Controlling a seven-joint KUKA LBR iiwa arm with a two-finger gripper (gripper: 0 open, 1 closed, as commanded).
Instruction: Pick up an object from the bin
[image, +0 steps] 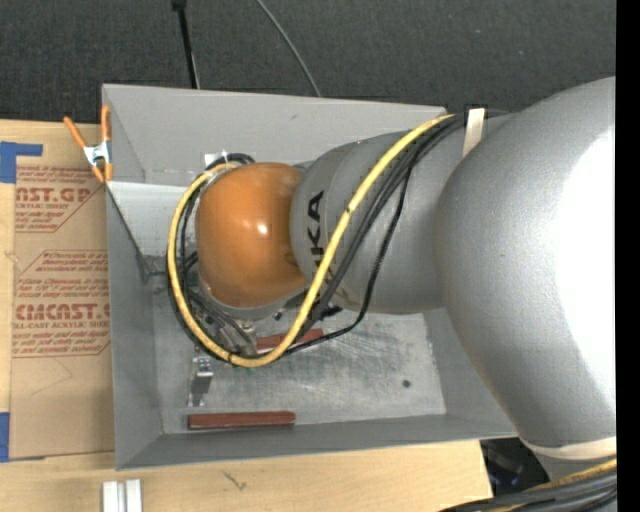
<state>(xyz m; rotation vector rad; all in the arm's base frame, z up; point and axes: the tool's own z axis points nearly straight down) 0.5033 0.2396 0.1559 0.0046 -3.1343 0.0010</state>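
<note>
— Red-brown bar (241, 420), location?
— Flat along the bin's (130, 300) lower wall, apart from my pincer (222, 338). Probably stiff and light; grip across its narrow middle. Pincer state: I cannot tell.

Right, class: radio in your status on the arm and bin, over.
Gripper low, bin left side. Red-brown bar flat along near wall, close by. Orange wrist cover hides bin's middle.
</note>
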